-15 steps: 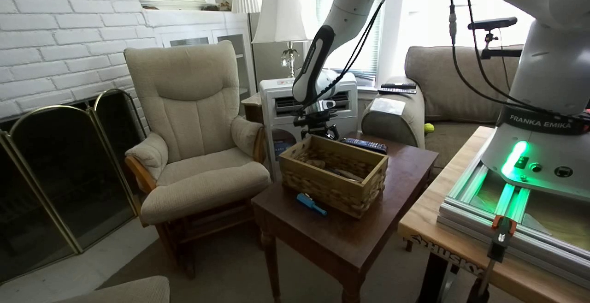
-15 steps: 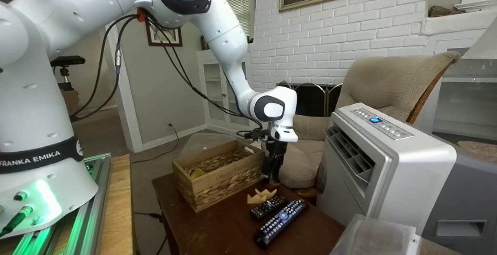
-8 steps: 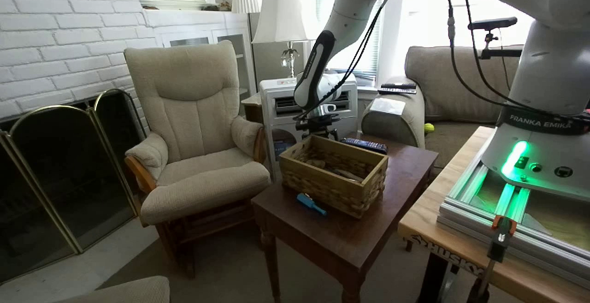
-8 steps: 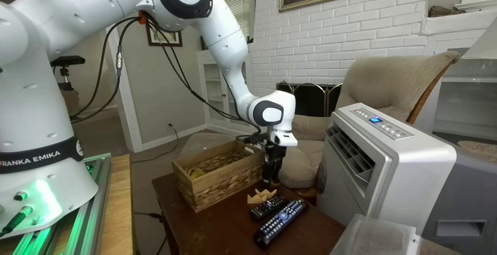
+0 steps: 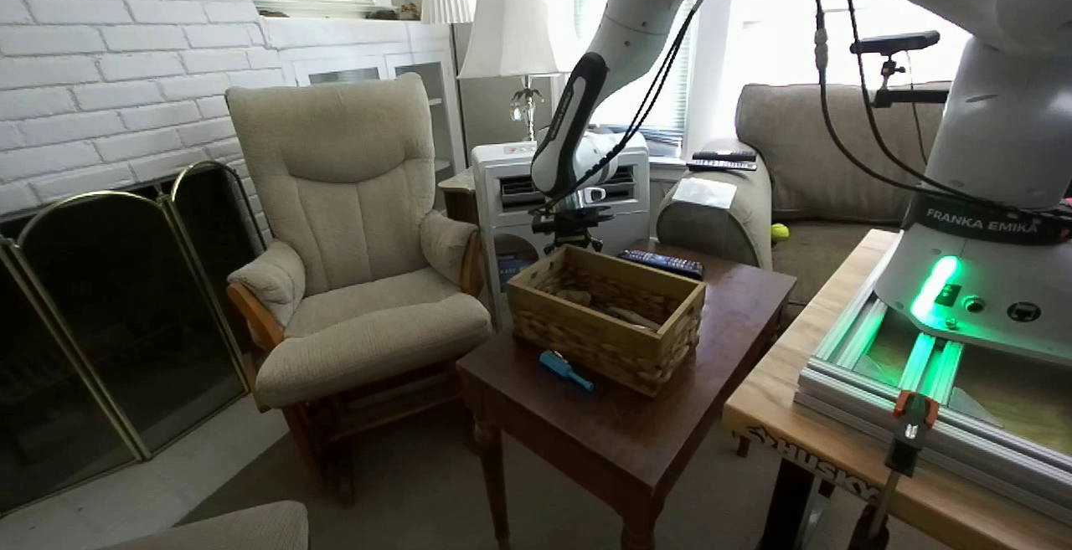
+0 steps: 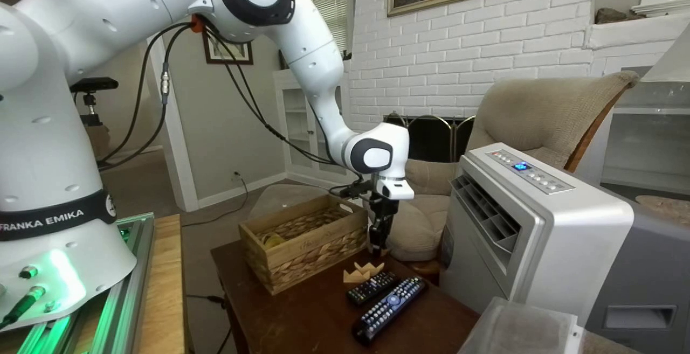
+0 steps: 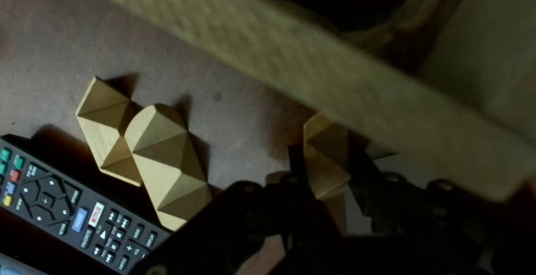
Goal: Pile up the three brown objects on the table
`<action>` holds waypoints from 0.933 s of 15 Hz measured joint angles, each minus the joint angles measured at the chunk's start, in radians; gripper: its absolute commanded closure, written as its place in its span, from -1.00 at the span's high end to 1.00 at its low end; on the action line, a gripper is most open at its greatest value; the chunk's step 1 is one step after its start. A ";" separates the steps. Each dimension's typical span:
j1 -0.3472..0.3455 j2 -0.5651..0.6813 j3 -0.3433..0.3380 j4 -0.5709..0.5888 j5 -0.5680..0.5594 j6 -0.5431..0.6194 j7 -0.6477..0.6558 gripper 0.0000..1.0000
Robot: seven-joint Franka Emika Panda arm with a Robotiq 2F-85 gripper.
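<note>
Presently, one brown piece (image 7: 326, 160) lies between the two jaws of your claw (image 7: 328, 149), and in the wrist view its long axis runs along them. The jaws look close to its sides, but I cannot tell whether they are clamped, nor whether this piece is off the tabletop (image 5: 620, 429). The other two lie together to the left of your claw in this same view: the middle piece (image 7: 169, 168), partly covering the leftmost piece (image 7: 104, 134), both a little slanted. So, in my judgement, your carry should go left, with a small turn. The surface is dark, smooth wood. In an exterior view the basket (image 6: 323, 243) stands just left of the claw, and the small remote (image 6: 372, 287) and the large remote (image 6: 389, 311) lie near the pieces, so your room is probably narrow.
</note>
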 measured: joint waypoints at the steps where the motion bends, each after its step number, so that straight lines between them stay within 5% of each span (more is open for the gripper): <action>1: -0.001 -0.001 0.000 -0.001 0.000 0.000 -0.004 -0.86; 14: -0.012 -0.167 -0.067 -0.168 -0.018 -0.008 -0.215 -0.86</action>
